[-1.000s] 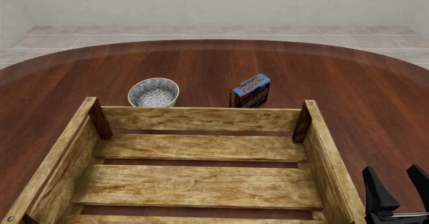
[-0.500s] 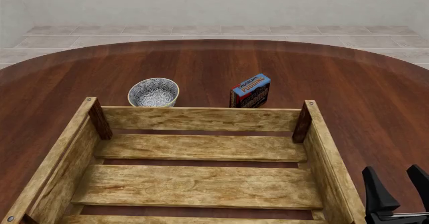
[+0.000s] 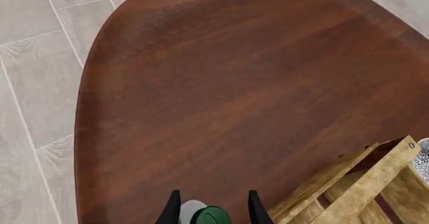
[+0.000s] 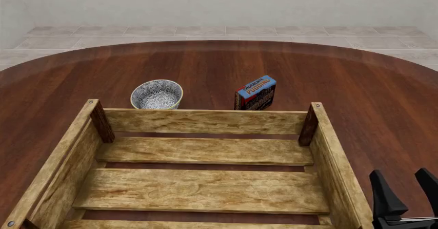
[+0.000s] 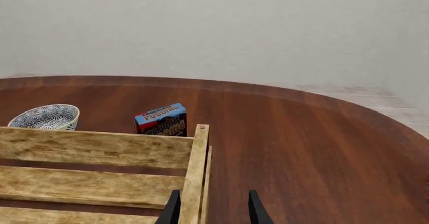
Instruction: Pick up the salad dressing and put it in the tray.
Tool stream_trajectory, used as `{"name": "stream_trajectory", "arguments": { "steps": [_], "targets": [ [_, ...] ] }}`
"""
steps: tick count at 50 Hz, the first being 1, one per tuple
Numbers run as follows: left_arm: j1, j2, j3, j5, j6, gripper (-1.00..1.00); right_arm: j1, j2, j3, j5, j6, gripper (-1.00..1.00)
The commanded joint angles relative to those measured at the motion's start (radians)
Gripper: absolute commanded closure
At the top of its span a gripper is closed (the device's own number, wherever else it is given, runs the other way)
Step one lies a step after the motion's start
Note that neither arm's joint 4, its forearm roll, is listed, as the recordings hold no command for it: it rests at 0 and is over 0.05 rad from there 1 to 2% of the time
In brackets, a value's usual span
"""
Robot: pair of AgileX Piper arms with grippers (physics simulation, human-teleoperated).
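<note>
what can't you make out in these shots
- Slim whitish bottle with dark green cap: left wrist view only, cut by the frame edge between the left pincer fingers; contact unclear. Out of frame in front view.
- Large light-wood slatted crate: near wall cut off in front view.
- Right pincer: open, arm cut off.
- Blue-and-red pudding box: small print unreadable.

Open tray [image 4: 205, 180] interior; bowl [image 4: 157, 94], pudding box [image 4: 256, 92] beyond far wall.

Rough pale-wood tray [image 4: 205, 121], polished wooden table [image 4: 356, 85]
</note>
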Motion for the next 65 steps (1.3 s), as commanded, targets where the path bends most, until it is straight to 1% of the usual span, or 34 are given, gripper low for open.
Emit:
{"name": "stream_trajectory", "arguments": {
  "steps": [1,11,27,37,44,54,59,62,65],
  "targets": [
    [0.011,0.041,0.034,-0.046,0.002,-1.0,0.0,-0.002,0.0,0.003,-0.002,-1.0],
    [0.021,0.086,0.063,-0.089,0.006,-1.0,-0.001,-0.001,0.0,0.003,-0.001,-1.0],
    [0.003,0.098,0.098,-0.099,-0.003,-1.0,-0.001,0.003,0.0,-0.001,-0.003,-1.0],
    [-0.014,0.079,0.122,-0.089,-0.003,-1.0,-0.001,-0.001,0.0,0.003,-0.003,-1.0],
    [-0.023,0.092,0.157,-0.116,-0.003,-1.0,-0.003,0.009,0.0,-0.007,-0.002,-1.0],
    [-0.019,0.118,0.18,-0.153,0.001,-1.0,-0.003,0.01,0.0,-0.009,-0.003,-1.0],
    [-0.015,0.124,0.184,-0.152,0.002,-1.0,-0.004,0.009,0.0,-0.008,-0.003,-1.0],
    [-0.027,0.111,0.185,-0.136,-0.004,-1.0,-0.005,0.01,0.0,-0.009,-0.002,-1.0],
    [-0.043,0.098,0.192,-0.123,-0.023,-1.0,-0.006,0.008,0.0,-0.006,-0.002,-1.0]
  ]
}}
